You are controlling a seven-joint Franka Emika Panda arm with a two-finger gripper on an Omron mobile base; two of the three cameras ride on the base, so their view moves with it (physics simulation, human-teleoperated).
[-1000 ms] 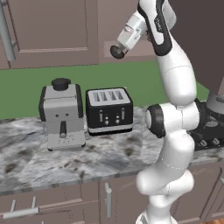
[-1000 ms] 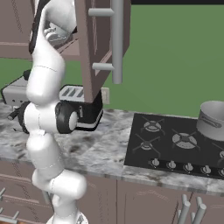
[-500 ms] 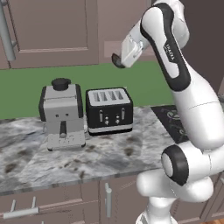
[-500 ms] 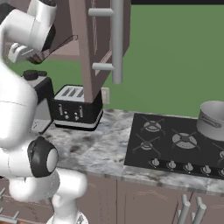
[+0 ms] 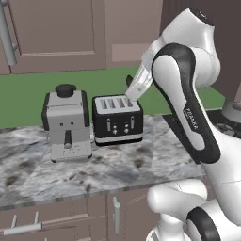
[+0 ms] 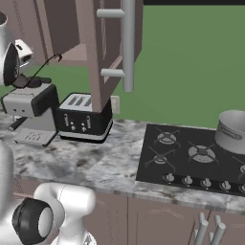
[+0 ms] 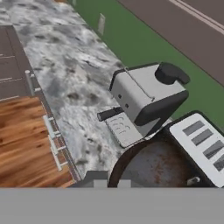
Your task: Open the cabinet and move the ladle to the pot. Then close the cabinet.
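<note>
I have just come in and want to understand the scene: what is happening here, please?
The robot arm holds the ladle in its shut end effector, above the coffee machine and the toaster. The cabinet door stands open. The pot sits on the hob, well apart from the ladle. Delivering the ladle and closing the door are not yet done.

Ladle bowl (image 7: 157, 164) hides the toaster's (image 7: 203, 142) near end

Left base view: from behind-left, facing forward and down, toaster (image 5: 117, 120) at center. Right base view: from behind-right, farther back, toaster (image 6: 84, 117) at 9 o'clock. Hand view: steeply downward, close, coffee machine (image 7: 146, 98) central, toaster (image 7: 205, 144) at 4 o'clock.
</note>
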